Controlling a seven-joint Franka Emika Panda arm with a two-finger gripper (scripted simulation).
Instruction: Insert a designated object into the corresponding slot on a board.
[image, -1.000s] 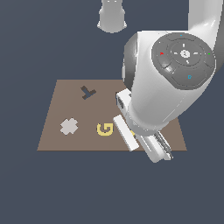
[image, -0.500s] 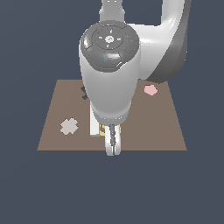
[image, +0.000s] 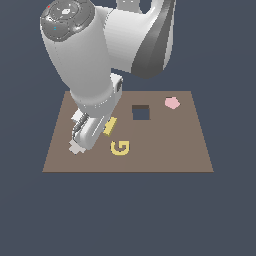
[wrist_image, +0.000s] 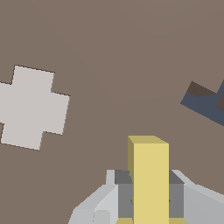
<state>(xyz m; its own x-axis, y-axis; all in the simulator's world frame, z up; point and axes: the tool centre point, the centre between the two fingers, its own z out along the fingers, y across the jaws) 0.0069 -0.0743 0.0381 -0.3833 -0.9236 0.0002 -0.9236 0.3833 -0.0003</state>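
Note:
My gripper is shut on the small yellow T-shaped block and holds it above the left half of the brown board. In the wrist view the yellow block stands between the grey fingers, over bare board. Part of a dark cutout with a stepped outline shows at the edge of the wrist view, apart from the block; it looks like the T-shaped slot. In the exterior view the arm hides that slot.
A yellow G-shaped block lies just beside the gripper. A dark square cutout and a pink pentagon block lie toward the exterior view's right. A pale cross-shaped piece sits flush in the board, half hidden under the arm.
The arm has swung from the exterior view's right across the board to its left, carrying the yellow block. The square cutout and pink pentagon now show; the T slot is covered.

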